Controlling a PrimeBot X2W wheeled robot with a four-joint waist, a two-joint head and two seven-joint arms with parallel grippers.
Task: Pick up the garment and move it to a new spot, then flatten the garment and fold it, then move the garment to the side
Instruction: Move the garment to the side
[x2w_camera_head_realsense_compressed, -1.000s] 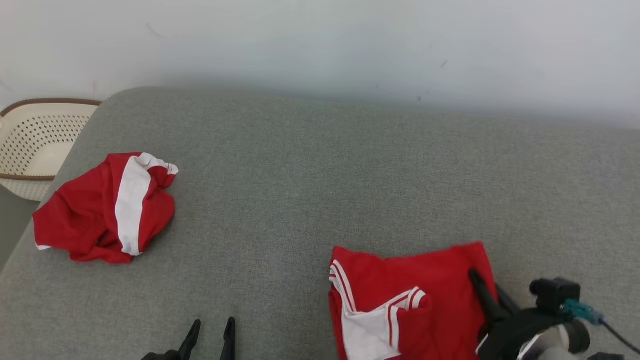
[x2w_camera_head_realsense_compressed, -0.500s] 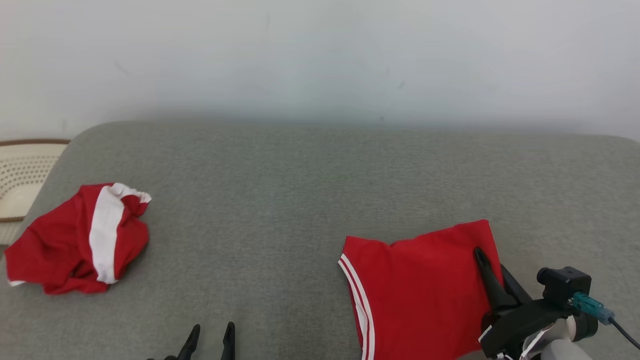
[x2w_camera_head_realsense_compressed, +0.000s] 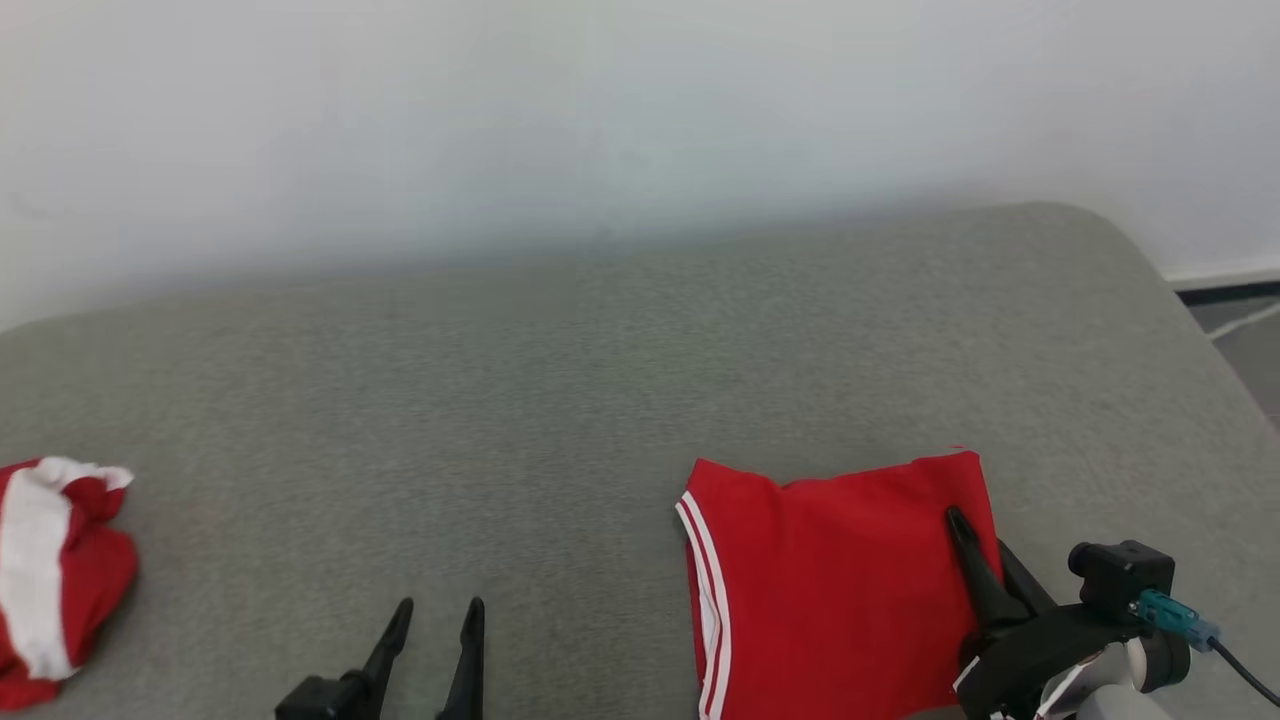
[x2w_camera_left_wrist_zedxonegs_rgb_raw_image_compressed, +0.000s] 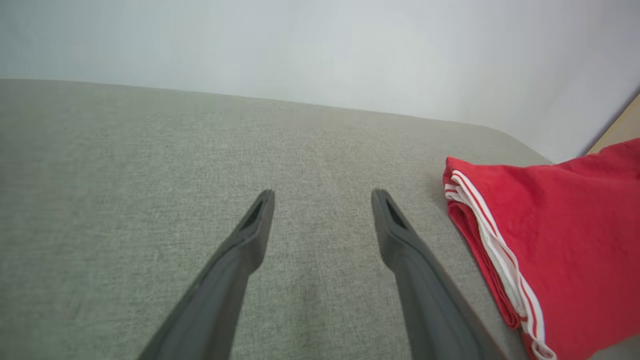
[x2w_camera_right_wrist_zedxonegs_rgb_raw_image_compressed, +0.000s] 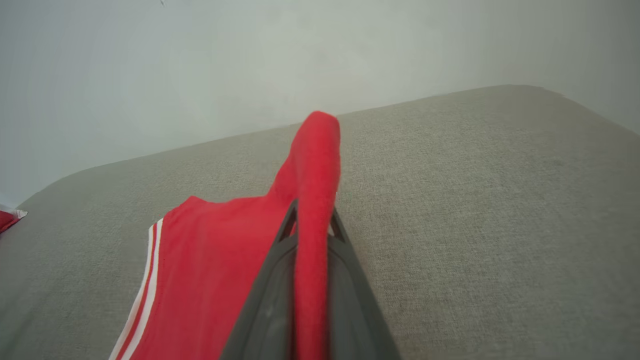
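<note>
The garment (x2w_camera_head_realsense_compressed: 830, 580) is red with white stripes along its left hem and lies folded flat on the grey cushion (x2w_camera_head_realsense_compressed: 560, 400) at the lower right. My right gripper (x2w_camera_head_realsense_compressed: 975, 535) is shut on the garment's right edge, and a red fold (x2w_camera_right_wrist_zedxonegs_rgb_raw_image_compressed: 315, 165) stands up between its fingers (x2w_camera_right_wrist_zedxonegs_rgb_raw_image_compressed: 312, 210) in the right wrist view. My left gripper (x2w_camera_head_realsense_compressed: 438, 608) is open and holds nothing, low at the front, well left of the garment. In the left wrist view its fingers (x2w_camera_left_wrist_zedxonegs_rgb_raw_image_compressed: 324, 195) spread over bare cushion, with the striped hem (x2w_camera_left_wrist_zedxonegs_rgb_raw_image_compressed: 500, 250) to the right.
A second red and white garment (x2w_camera_head_realsense_compressed: 50, 560) lies crumpled at the cushion's far left edge. The cushion's rounded right corner (x2w_camera_head_realsense_compressed: 1150, 260) drops to the floor (x2w_camera_head_realsense_compressed: 1250, 340). A pale wall (x2w_camera_head_realsense_compressed: 600, 120) runs behind.
The head view has swung to the right. The held garment's white inner panel no longer shows and its red face lies flatter. It now lies farther from the crumpled one.
</note>
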